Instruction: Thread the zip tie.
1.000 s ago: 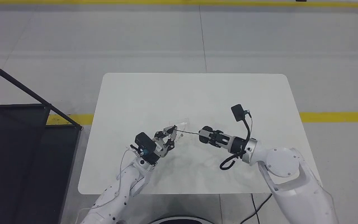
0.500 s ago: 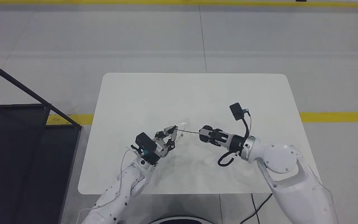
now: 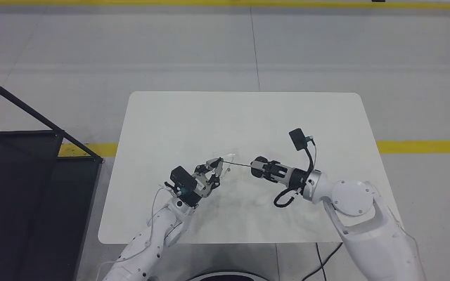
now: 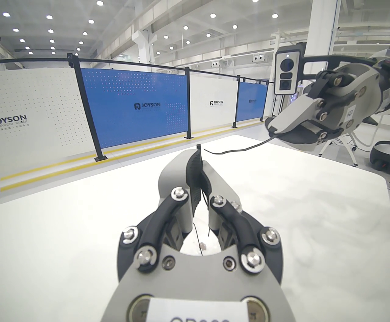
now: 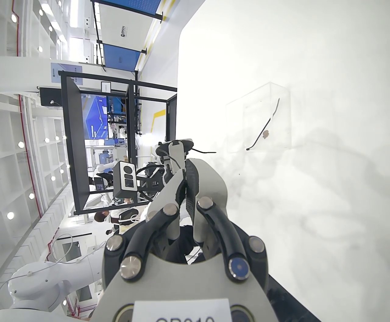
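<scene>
The zip tie [image 4: 240, 149], a thin black strap with a soft curve, runs along the line between the two grippers, above the smooth white table [image 3: 316, 126]. Its free tip points to the left gripper [image 4: 199, 161], whose ribbed pads are pressed together on a small black piece. Whether tip and piece touch, I cannot tell. The right gripper [image 4: 271, 130], facing the left gripper, is closed on the strap's far end. A clear box [image 5: 259, 100] stands on the table, well below the left gripper.

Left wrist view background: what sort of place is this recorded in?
Probably a big industrial hall or robotics test floor: rows of ceiling lights high overhead, blue and white fence panels closing off the bay, and a yellow floor line beside the white table.
</scene>
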Motion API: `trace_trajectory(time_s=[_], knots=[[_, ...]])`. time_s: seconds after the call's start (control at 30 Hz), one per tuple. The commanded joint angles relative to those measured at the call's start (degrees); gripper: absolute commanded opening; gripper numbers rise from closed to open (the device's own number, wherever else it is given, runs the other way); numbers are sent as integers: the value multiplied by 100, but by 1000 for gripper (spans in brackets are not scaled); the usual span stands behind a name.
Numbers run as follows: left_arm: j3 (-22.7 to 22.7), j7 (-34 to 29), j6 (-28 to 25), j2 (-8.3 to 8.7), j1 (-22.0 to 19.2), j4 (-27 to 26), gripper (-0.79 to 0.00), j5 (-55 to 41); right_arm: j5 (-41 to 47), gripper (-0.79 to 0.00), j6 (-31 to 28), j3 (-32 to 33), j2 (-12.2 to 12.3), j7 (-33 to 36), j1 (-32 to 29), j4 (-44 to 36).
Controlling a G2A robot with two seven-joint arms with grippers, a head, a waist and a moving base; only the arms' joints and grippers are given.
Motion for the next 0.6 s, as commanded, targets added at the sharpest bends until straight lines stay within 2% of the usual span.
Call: trace_trajectory(time_s=[0.0, 0.57], knots=[[0, 0, 0, 0, 0, 0, -785, 0, 3, -785, 17, -4, 0, -5, 3, 8], [0, 0, 0, 0, 0, 0, -785, 0, 74, -785, 50, -33, -9, -70, 41, 44]])
